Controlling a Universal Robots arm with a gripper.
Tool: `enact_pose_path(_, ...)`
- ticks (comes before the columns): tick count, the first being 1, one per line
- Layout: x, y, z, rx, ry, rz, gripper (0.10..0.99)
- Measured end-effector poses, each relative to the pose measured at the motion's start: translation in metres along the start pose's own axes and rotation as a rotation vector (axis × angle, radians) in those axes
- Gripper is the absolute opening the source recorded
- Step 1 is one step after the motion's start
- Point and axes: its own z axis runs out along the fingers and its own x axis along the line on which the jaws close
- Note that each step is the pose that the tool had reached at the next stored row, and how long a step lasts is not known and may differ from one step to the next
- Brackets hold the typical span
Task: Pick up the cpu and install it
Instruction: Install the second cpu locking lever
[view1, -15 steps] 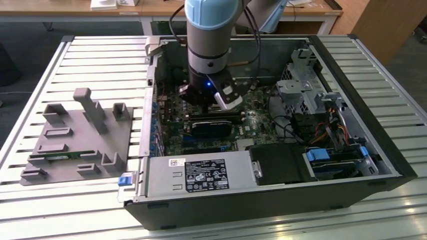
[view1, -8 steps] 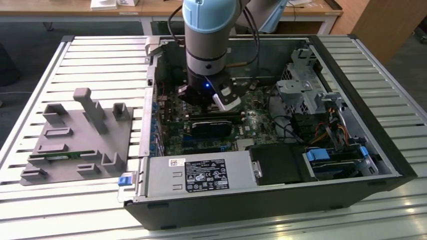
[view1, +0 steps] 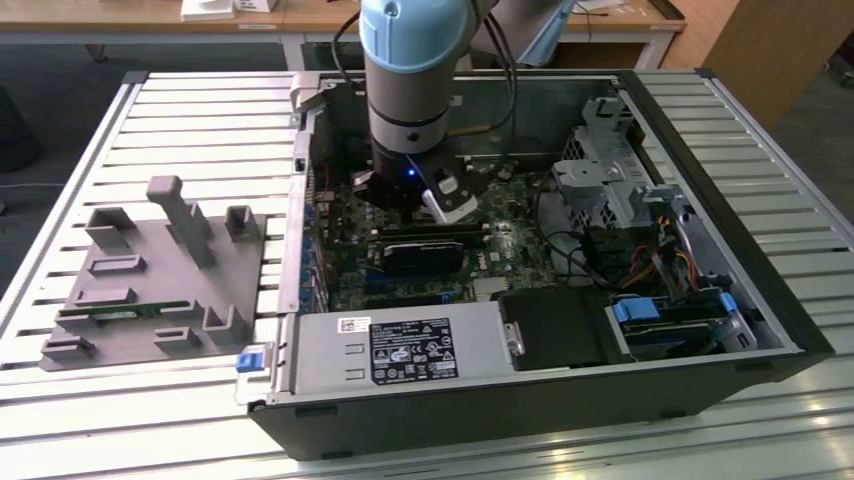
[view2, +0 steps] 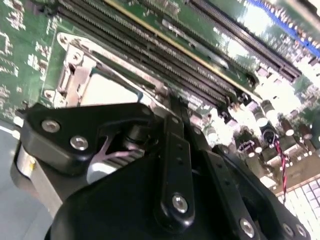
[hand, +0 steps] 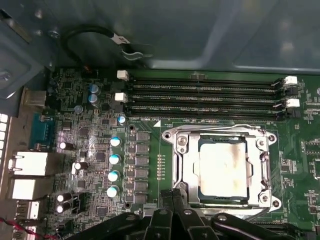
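While the cpu (hand: 223, 166) already lies seated inside the socket frame (hand: 178, 161), the claw (hand: 172, 212) hovers just beside that frame, seemingly clenched and empty, so what remains is securing the frame.

The exterior view is evenly lit, with pale glare along the slatted bench (view1: 747, 130) at right and lower left, and the computer case (view1: 534, 400) dark inside. The second wrist view is soft and blurred, blown out at upper right. The first wrist view is sharper, with a dull sheen on the cpu (hand: 222, 167).
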Motion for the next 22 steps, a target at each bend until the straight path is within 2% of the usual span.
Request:
enact_pose_path(5,0.0003,0.0006,-0.0031,-0.001,-0.0005,0.0,0.114)
enact_pose_path(19,-0.0007,0.0071,-0.0342,-0.005,-0.0005,0.0,0.114)
enact_pose_path(22,-0.0076,0.0072,-0.0345,-0.01,-0.0004,0.0,0.114)
